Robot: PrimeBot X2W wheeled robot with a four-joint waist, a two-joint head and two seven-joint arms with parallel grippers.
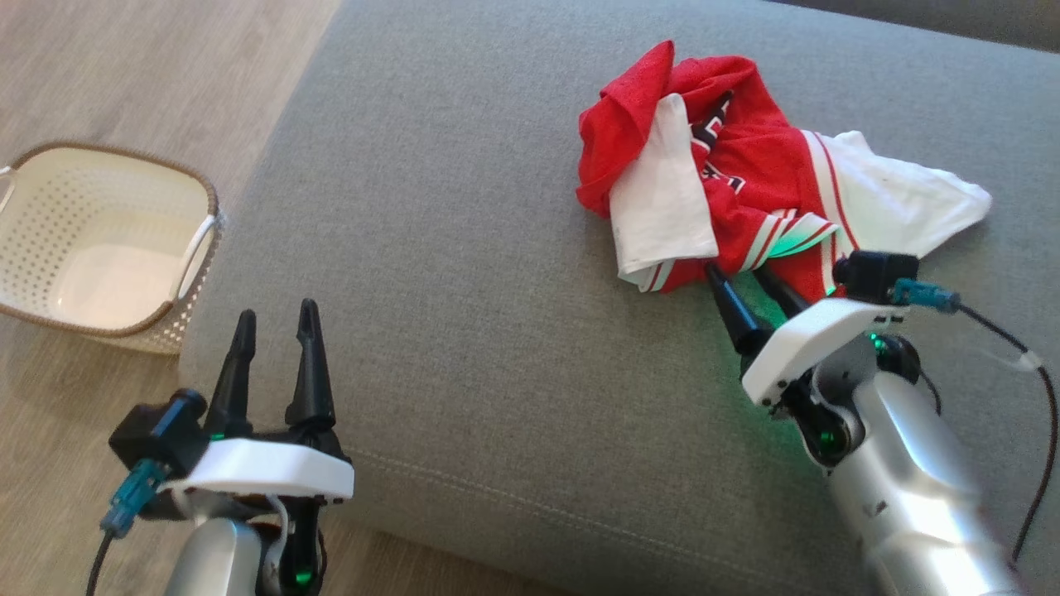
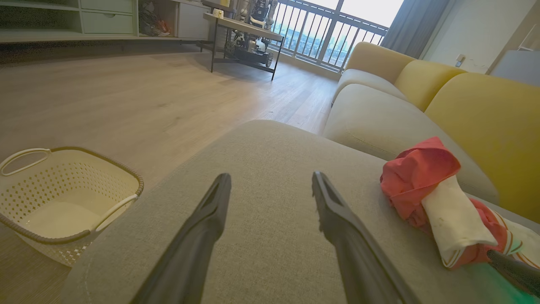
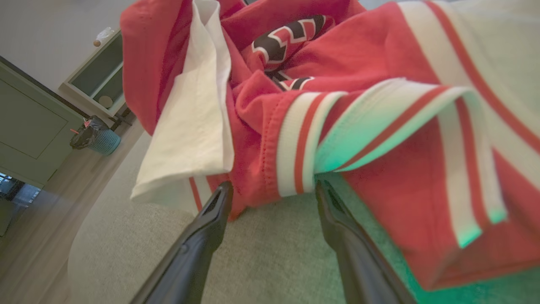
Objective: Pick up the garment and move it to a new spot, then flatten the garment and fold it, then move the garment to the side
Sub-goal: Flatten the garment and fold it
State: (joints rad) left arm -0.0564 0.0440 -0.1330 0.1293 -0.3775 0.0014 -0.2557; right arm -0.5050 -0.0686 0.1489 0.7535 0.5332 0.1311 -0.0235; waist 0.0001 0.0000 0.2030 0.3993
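Note:
A crumpled red and white garment [image 1: 745, 182] with striped trim lies bunched on the grey cushion [image 1: 464, 248], at its far right. My right gripper [image 1: 737, 277] stands open at the garment's near edge, its fingertips touching or just under the striped hem [image 3: 295, 160]. In the right wrist view the red cloth [image 3: 379, 177] hangs over the gap between the two fingers, which hold nothing. My left gripper [image 1: 276, 319] is open over the cushion's near left corner, far from the garment [image 2: 438, 207].
A cream perforated basket [image 1: 99, 240] with handles sits on the wooden floor left of the cushion [image 2: 270, 236]. A yellow sofa back [image 2: 485, 122] rises behind the garment. A dark-framed table [image 2: 244, 38] stands far across the floor.

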